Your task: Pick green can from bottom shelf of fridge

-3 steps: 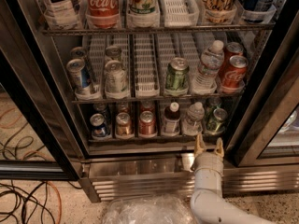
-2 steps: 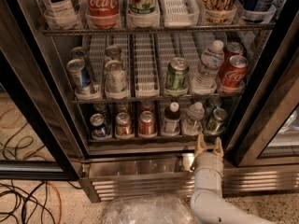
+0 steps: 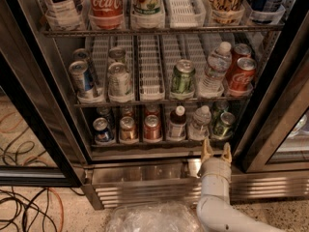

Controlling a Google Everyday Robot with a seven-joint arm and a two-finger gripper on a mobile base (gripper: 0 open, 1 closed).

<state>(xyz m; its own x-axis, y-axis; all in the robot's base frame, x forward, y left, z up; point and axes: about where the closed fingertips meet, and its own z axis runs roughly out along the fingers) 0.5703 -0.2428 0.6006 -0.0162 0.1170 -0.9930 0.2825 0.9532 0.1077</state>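
Approach step, pre-grasp. Tool (image 3: pixel 216 152) released, empty, low at front edge of bottom shelf (image 3: pixel 145 143) of fridge (image 3: pixel 135 172), just below green can (image 3: pixel 224 124) in far-right lane, beside water btl (image 3: pixel 199 123). Next, prob: lift, reach fwd, straddle can w/o bumping btl.

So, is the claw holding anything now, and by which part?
Nothing is held. The claw is open and empty at the front edge of the bottom shelf, just below the green can, and appears not to touch it.
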